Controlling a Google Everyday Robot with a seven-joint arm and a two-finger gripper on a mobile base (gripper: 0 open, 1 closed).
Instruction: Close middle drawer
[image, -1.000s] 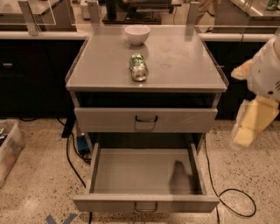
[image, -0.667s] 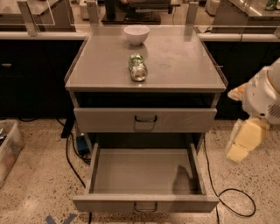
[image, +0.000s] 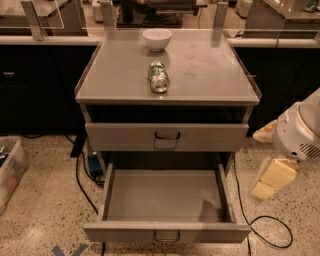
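The middle drawer is a wide grey metal drawer with a low front panel and a small dark loop handle. It is pulled far out of the cabinet and its tray is empty. Above it, the taller-fronted grey drawer sits nearly flush. The lowest drawer is hidden under the open one. My gripper, with pale yellow fingers below a white arm housing, hangs to the right of the cabinet. It is beside the open drawer's right side and apart from it.
A white bowl and a green can lying on its side rest on the cabinet top. A black cable loops on the speckled floor at right. A clear bin stands at left. Dark counters run behind.
My arm and gripper have moved down and slightly left, from beside the upper drawer to beside the open middle drawer. The drawers, bowl and can have not moved.
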